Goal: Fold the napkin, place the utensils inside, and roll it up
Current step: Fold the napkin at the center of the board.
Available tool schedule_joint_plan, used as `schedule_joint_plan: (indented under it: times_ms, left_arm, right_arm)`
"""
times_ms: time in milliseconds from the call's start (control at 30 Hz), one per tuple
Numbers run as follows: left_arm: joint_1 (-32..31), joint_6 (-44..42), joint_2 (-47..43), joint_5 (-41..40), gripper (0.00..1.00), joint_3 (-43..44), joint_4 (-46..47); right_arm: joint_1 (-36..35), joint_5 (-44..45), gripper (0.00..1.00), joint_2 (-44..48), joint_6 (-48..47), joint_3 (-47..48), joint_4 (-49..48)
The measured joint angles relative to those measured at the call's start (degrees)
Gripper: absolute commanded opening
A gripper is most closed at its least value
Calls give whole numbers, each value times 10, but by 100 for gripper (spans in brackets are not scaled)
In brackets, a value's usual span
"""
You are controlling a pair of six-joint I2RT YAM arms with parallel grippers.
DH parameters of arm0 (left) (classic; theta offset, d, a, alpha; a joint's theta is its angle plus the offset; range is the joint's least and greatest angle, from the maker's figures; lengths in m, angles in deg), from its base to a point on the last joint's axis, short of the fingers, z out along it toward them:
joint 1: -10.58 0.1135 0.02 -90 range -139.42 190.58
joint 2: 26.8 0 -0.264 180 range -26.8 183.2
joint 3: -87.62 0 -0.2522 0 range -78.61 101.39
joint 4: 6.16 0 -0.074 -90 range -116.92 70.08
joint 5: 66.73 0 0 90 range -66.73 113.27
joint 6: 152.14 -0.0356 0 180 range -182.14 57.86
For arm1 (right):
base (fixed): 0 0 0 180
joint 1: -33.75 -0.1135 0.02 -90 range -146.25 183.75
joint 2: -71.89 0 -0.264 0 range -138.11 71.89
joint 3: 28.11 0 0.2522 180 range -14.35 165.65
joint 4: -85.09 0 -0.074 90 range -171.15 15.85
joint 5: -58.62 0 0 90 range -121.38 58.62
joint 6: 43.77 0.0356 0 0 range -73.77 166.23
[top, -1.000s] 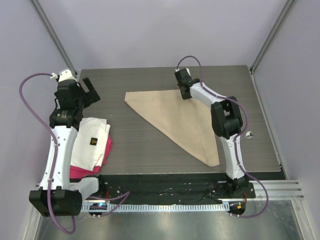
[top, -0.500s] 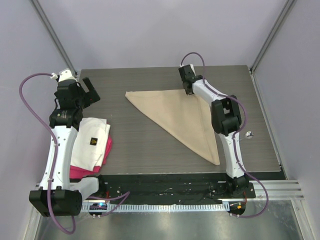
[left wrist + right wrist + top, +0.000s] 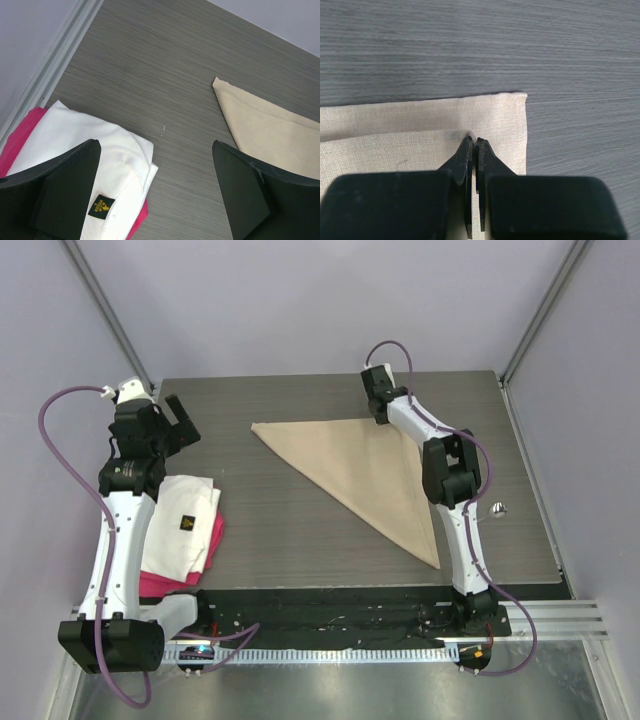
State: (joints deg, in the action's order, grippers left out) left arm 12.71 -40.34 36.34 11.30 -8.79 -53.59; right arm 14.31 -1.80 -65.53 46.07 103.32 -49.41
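At far right corner of napkin point(image 3: 370, 475), spread as folded triangle on surface point(image 3: 280, 530): right fingers point(image 3: 465, 160) pinched shut on top layer, left fingers point(image 3: 65, 190) wide open, empty, above white cloth point(image 3: 75, 135); folding step apparently ending, release and fetching spoon point(image 3: 498, 507) judged next.

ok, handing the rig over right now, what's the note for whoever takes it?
Grippers: left gripper open, empty, above the table's far left by the folded white cloth with a dark logo. The right gripper is shut on the far right corner of the large beige cloth napkin.
Napkin: flat, folded into a triangle.
Small silver-bowled spoon: on the table beside the right arm.
Done: fold. Left: spoon inside, roll up.
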Motion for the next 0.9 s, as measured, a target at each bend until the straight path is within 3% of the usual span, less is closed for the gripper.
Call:
schedule_joint_plan:
  times_ms: [900]
  left_arm:
    - [0,0,0,0,100,0,0]
  right_arm:
    - [27,15,1,-36,-17,37,0]
